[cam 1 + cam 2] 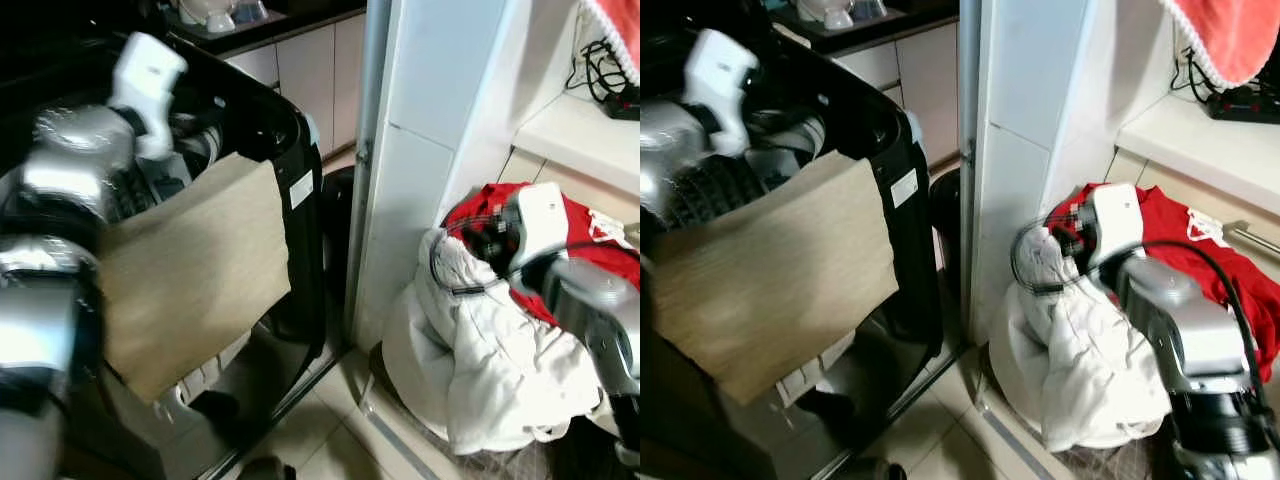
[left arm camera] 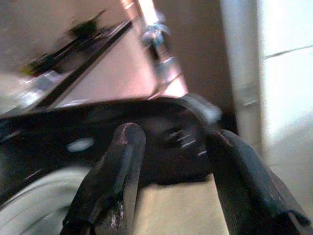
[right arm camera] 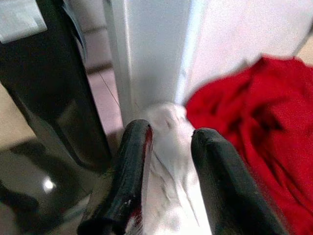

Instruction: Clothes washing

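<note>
A beige cloth (image 1: 190, 275) drapes over the black washing machine's (image 1: 300, 215) rim on the left, not yet fully inside. The left gripper (image 2: 168, 183) hovers above it, parted and empty. On the right, the right gripper (image 3: 166, 181) straddles a white garment (image 1: 1080, 360) heaped with a red one (image 1: 1180, 240); a firm grip can't be judged. Most laundry remains. Tiled floor (image 1: 320, 435), white pillar (image 1: 420, 150).

head eyes look down, sharing washer (image 1: 300, 200); wrist views sit close.
</note>
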